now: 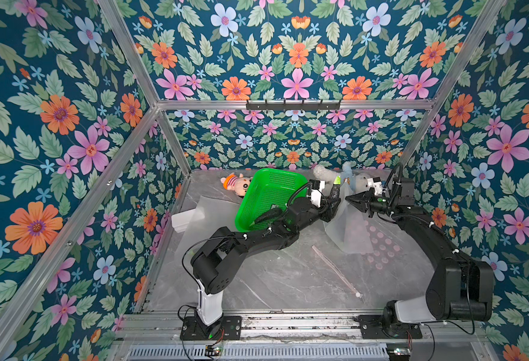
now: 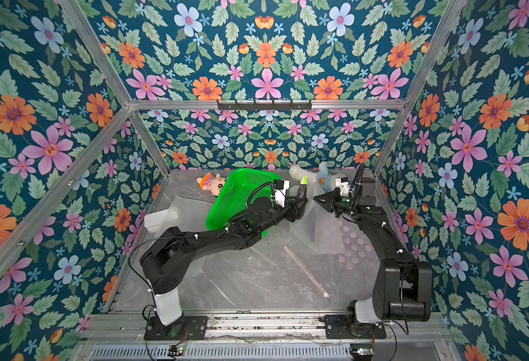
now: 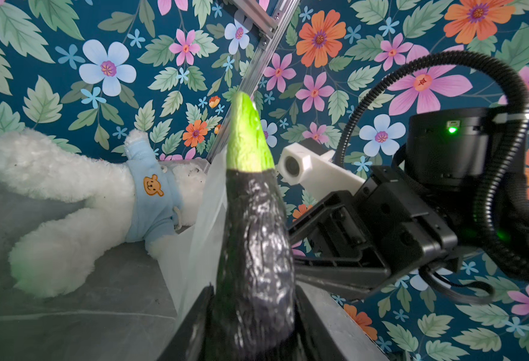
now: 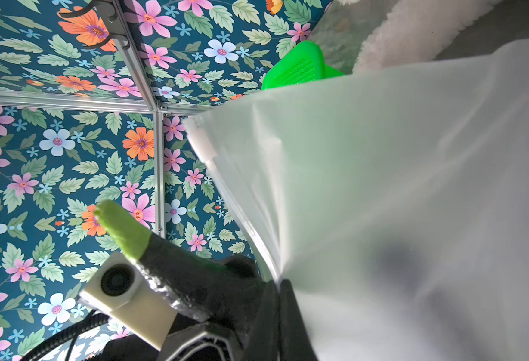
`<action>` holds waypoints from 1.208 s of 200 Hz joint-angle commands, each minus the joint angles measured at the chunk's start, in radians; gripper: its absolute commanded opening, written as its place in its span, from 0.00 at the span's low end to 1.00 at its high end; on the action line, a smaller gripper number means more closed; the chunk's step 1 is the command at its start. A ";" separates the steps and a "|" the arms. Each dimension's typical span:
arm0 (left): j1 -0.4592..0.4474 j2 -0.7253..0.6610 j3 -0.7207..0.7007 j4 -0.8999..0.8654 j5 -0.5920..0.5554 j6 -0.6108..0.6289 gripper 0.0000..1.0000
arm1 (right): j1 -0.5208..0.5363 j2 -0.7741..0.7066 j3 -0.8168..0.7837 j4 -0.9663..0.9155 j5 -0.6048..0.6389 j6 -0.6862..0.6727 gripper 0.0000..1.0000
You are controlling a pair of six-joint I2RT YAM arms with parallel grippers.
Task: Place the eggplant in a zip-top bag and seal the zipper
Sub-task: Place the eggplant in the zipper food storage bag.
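left gripper (image 1: 332,203) is squeezing the long dark purple eggplant (image 3: 254,237), green top up | right gripper (image 4: 280,300) is pinching the big see-through plastic zip-top bag (image 4: 382,187), holding it up just beside | risk: floppy bag mouth may be sagging shut, eggplant bumping off and dropping

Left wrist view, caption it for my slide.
Left gripper holds eggplant beside the zip-top bag pinched by right gripper.

Floral teal walls (image 1: 69,125), aluminium frame (image 1: 194,104), grey marble tabletop (image 1: 272,275)
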 commanded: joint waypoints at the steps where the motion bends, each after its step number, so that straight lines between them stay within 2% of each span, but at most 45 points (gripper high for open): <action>1: -0.005 -0.014 -0.007 0.023 -0.020 0.010 0.40 | -0.010 -0.009 0.004 0.048 -0.021 0.028 0.00; 48: -0.008 0.005 0.040 -0.112 0.024 0.022 0.45 | -0.023 -0.003 0.000 0.083 -0.030 0.052 0.00; 101: -0.007 -0.005 0.066 -0.173 0.108 0.017 0.62 | -0.037 0.005 0.003 0.089 -0.030 0.048 0.00; 171: -0.005 0.014 0.179 -0.336 0.184 0.068 0.63 | -0.044 0.002 0.006 0.084 -0.033 0.037 0.00; 241: 0.027 0.020 0.291 -0.606 0.166 0.122 0.64 | -0.051 -0.025 0.021 0.062 -0.030 0.025 0.00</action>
